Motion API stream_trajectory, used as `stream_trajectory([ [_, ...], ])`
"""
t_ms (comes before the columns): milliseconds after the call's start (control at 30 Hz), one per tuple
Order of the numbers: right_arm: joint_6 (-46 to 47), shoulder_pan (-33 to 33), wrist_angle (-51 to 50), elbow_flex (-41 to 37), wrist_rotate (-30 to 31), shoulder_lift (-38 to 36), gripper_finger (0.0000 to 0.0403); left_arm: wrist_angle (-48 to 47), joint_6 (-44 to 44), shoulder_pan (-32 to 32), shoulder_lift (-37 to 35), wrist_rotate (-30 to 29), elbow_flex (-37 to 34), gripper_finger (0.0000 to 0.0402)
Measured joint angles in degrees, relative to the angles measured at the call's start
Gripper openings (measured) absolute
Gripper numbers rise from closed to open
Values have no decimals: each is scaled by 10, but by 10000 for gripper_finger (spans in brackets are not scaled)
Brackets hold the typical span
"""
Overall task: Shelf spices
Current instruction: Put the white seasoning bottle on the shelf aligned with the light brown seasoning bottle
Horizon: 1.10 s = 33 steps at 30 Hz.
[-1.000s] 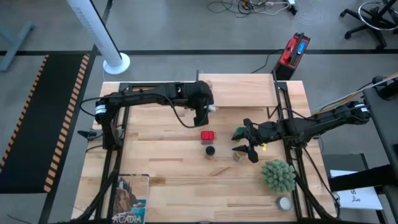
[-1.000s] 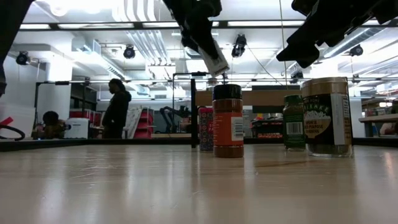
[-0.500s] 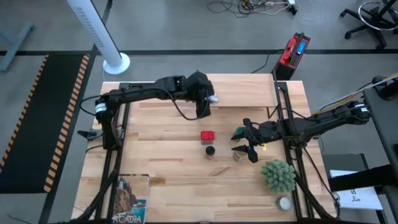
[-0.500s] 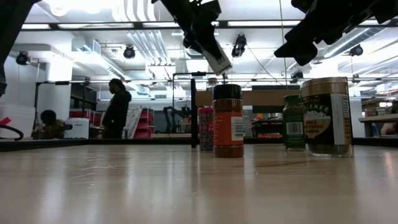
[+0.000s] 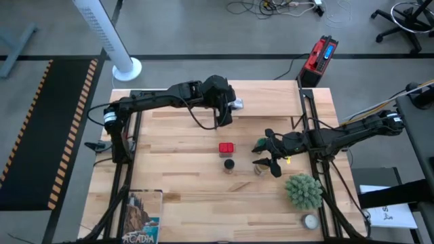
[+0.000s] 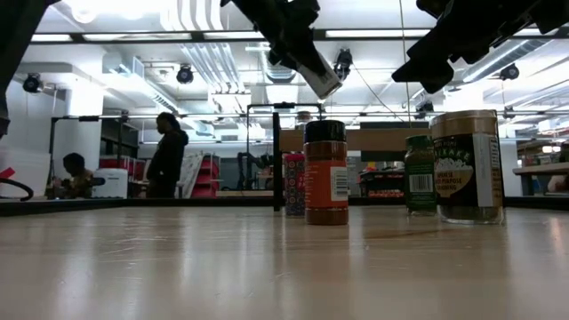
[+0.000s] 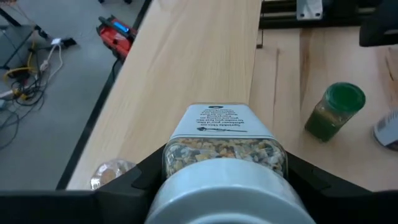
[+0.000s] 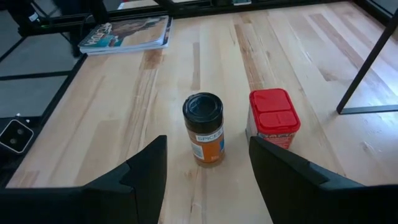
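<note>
- Within the last second, the white-lidded jar (image 7: 225, 158), clenched in the left gripper (image 5: 226, 108), was carried farther towards the shelf (image 5: 261, 99) at the table's far side; shelving was judged under way.
- The right gripper (image 5: 268, 154) was held spread and empty, unmoved, near the red tin (image 8: 273, 117) and black-lidded jar (image 8: 203, 127).
- The carried jar was clear, rounded-square, filled with coarse flakes; the shelf was pale smooth wood.

Left tool (image 5: 230, 106) holding white-lidded jar (image 5: 236, 105) above shelf (image 5: 261, 99).
</note>
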Motion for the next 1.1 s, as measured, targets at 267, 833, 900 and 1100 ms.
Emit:
stream_trajectory([
  [267, -2, 0, 0, 0, 0, 0, 204, -14, 9, 3, 14, -1, 66, 190],
  [833, 0, 0, -6, -1, 0, 0, 204, -189, 39, 16, 133, 0, 265, 190],
  [900, 0, 0, -6, -2, 0, 0, 204, -199, 39, 19, 133, -3, 248, 190],
  [1100, 0, 0, -5, -3, 0, 0, 204, -210, 39, 20, 130, -5, 222, 190],
])
